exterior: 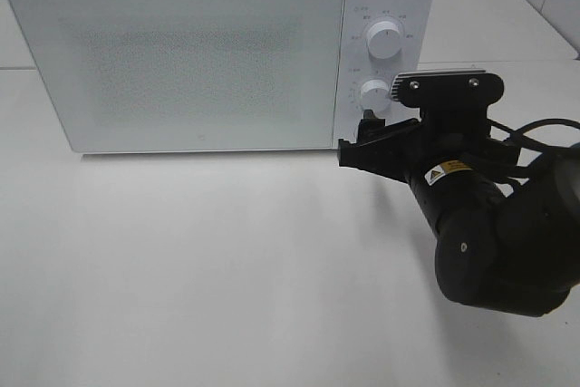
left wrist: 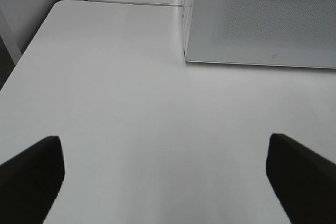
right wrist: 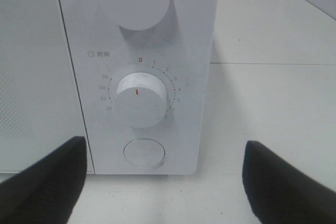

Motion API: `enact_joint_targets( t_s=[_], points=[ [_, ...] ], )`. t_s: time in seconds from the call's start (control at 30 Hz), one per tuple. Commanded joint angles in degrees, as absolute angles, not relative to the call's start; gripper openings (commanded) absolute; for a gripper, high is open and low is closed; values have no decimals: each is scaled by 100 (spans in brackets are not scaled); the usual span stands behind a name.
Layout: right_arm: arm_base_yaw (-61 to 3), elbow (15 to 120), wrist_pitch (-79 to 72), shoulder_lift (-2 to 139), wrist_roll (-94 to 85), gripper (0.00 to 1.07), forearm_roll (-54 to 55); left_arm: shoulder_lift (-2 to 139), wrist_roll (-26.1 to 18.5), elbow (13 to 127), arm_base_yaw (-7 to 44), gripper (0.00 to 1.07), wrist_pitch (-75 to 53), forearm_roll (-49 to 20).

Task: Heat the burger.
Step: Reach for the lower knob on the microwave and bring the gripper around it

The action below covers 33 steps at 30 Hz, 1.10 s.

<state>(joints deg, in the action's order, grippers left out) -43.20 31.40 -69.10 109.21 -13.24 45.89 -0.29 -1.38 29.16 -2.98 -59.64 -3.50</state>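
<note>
A microwave (right wrist: 194,51) is standing ahead of my right jaws, its timer dial (right wrist: 140,100) sitting between them. A white table (left wrist: 131,87) is lying under my left jaws.

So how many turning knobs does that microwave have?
2. The upper knob is high on the control panel; the lower knob sits directly below it, above a round button.

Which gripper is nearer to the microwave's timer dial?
Right. The right gripper faces the timer dial closely, jaws open; the left gripper is over the table, off the microwave's opposite front corner.
</note>
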Motion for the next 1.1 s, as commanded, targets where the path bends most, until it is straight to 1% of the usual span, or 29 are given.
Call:
enact_joint_targets(
  t_s=[0.03, 0.3, 0.47, 0.77, 0.93, 1.1],
  points=[
    [-4337, 3197, -7065, 10921, -1197, 76, 4526, -138, -115, 2888, -309, 100, -5936, -401],
    [-4320, 3203, -7076, 10921, -1197, 76, 4521, -138, -115, 2888, -309, 100, -5936, -401],
    [-4120, 3512, -7042, 11207, -1209, 76, 4326, -138, -115, 2888, -309, 100, -5936, -401],
    [-4120, 3867, -7013, 11494, -1232, 76, 4228, -138, -115, 2888, -309, 100, -5936, -401],
    [-3908, 4183, -6875, 11706, -1266, 76, 4125, -138, -115, 2888, -309, 100, -5936, -401],
    [-3856, 4452, -6830, 11889, -1341, 76, 4051, -138, -115, 2888, -309, 100, -5936, -401]
  ],
)
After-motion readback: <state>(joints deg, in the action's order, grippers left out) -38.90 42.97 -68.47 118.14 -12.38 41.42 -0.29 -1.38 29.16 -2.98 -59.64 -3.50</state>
